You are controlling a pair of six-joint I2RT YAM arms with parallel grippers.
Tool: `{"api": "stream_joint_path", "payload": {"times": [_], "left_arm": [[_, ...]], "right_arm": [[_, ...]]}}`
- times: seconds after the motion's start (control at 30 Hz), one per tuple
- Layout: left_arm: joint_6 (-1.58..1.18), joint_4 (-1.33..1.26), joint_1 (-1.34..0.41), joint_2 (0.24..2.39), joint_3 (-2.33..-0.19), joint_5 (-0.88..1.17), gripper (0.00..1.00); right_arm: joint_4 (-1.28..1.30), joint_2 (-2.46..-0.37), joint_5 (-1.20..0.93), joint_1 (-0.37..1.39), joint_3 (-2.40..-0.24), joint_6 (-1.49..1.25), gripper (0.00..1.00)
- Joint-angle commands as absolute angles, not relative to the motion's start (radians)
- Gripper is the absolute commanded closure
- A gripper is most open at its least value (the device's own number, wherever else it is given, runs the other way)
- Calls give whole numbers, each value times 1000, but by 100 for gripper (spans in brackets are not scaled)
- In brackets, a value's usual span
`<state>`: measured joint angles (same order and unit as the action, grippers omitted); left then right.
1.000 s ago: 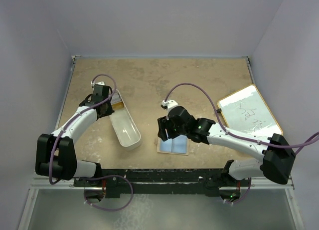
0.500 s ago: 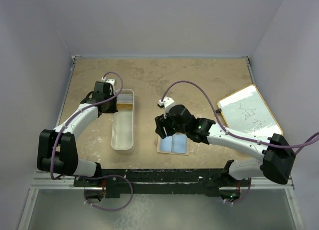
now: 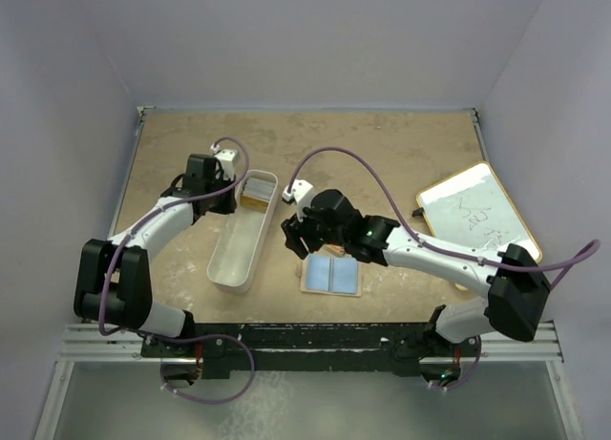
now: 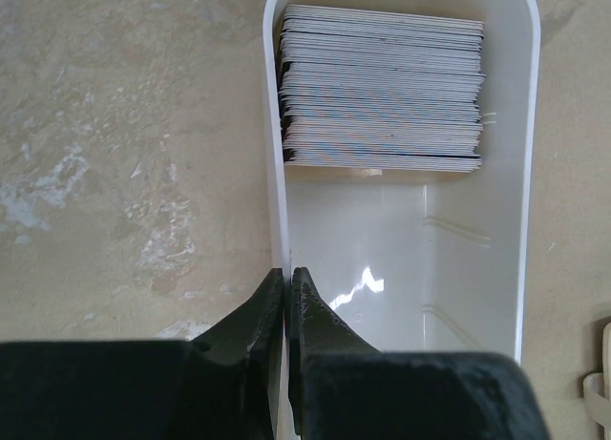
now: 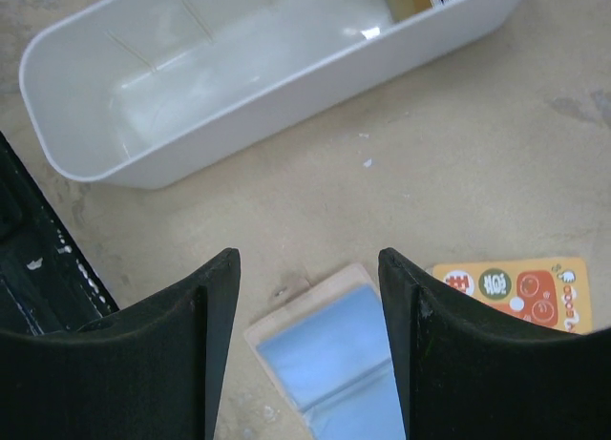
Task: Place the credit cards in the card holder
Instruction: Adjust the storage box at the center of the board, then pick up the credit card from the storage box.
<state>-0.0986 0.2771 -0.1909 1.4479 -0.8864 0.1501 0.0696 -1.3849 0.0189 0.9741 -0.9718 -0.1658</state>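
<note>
Left jaws clench the white bin (image 4: pixel 401 259) by its wall; right jaws hang released over the open card holder (image 5: pixel 326 352). Credit cards (image 4: pixel 382 87) look stiff, thin and slick, best pinched by an edge.

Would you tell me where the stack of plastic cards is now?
Top view, left of centre: the stack of thin plastic cards sits at the far end of the long white plastic bin, by the left claw.
</note>
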Motion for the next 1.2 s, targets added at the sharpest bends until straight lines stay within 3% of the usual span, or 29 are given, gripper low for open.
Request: {"api": "stream_joint_path", "payload": {"times": [0.0,0.4,0.43,0.5,0.73,0.87,1.0,1.17], "left_arm": [[-57,175,-240,1461,-938,234,100],[-123,23,-294,1541,-976,312,100],[-155,6,-294,1536,-975,298,97],[-219,-34,-290,1506,-965,249,76],[-503,-2,-216,1351,-972,-22,50],[-610,142,-169,1268,-976,-160,41],[-694,194,-114,1180,-897,-173,36],[-706,290,-62,1119,-828,-177,17]], "right_arm": [[70,-1433,-12,968,-1079,-100,37],[86,-1556,54,946,-1228,-1,37],[83,-1566,62,943,-1237,8,37],[89,-1585,79,937,-1259,25,37],[109,-1655,121,920,-1327,67,36],[141,-1732,144,919,-1395,112,36],[190,-1823,197,919,-1497,159,35],[233,-1921,224,918,-1594,201,34]]}}
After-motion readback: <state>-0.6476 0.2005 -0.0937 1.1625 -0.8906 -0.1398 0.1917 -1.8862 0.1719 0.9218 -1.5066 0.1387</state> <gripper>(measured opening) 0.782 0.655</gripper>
